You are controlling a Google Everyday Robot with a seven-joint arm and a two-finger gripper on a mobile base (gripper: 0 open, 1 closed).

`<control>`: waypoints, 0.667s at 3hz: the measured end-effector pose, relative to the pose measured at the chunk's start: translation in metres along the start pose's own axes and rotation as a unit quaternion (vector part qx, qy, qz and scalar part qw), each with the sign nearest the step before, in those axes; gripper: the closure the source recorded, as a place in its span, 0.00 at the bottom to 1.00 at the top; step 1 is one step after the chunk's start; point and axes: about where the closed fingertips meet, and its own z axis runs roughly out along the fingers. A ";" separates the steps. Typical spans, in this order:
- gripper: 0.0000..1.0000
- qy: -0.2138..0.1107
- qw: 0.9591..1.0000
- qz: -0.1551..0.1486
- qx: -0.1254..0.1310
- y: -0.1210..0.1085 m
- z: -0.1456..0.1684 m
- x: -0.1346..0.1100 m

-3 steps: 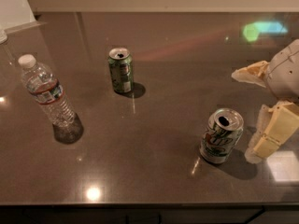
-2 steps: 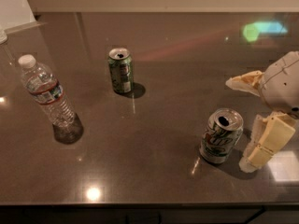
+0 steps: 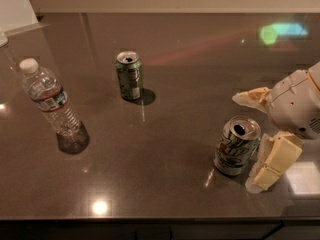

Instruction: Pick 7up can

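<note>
The 7up can is pale silver-white with green lettering and an opened silver top. It stands upright on the dark table at the front right. My gripper reaches in from the right edge and is open. One cream finger is behind the can and the other finger is close beside its right side. The can sits at the mouth of the open jaws.
A darker all-green can stands upright at centre left. A clear water bottle with a white cap stands at the left. The table's front edge runs along the bottom. A white object sits at the far left corner.
My gripper has moved left toward the 7up can, and its fingers now flank the can's right side. The cans and the bottle have not moved.
</note>
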 end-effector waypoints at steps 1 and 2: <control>0.20 -0.004 1.000 -0.002 -0.002 0.001 0.006 -0.002; 0.43 -0.005 1.000 -0.002 -0.002 0.000 0.007 -0.004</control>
